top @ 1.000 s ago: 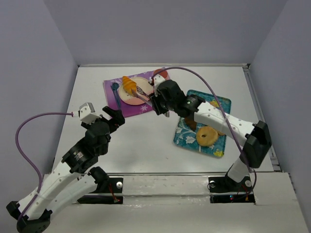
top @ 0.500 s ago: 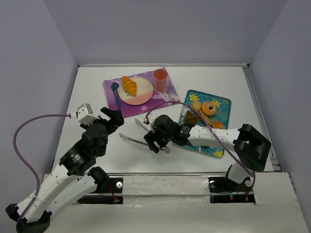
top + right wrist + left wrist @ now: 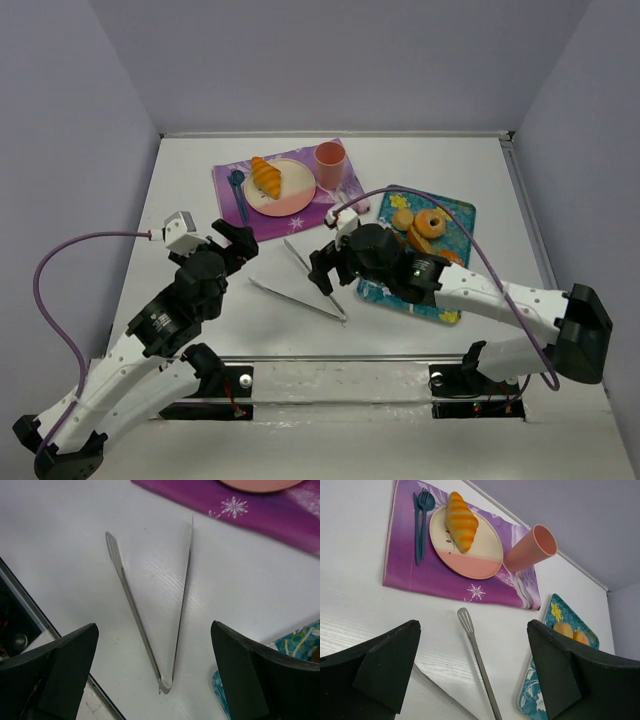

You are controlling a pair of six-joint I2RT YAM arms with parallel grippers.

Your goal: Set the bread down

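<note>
While both arms sit over the near half of the table (image 3: 470,170), the top view has the bread (image 3: 265,177) lying on the pink-and-cream plate (image 3: 292,195), which sits on the purple mat (image 3: 262,222), far side, left of centre. Pink cup (image 3: 330,160) stands upright just right of the plate. Blue cutlery (image 3: 238,192) lies left of it, likely fork plus spoon, too small to split from here. Metal tongs (image 3: 300,300) lie flat on the table, spread in a V, apart from the mat. Right gripper (image 3: 325,275) is over the tongs, left gripper (image 3: 235,240) off to their left. Teal tray (image 3: 445,300) on the right carries a brown doughnut (image 3: 432,222). Left wrist view: jaws wide, nothing between them; bread (image 3: 461,521) on the plate's left part, well ahead. Right wrist view: jaws wide, holding nothing; tongs (image 3: 131,600) lie below on bare table, hinge end near, tips toward the mat.
</note>
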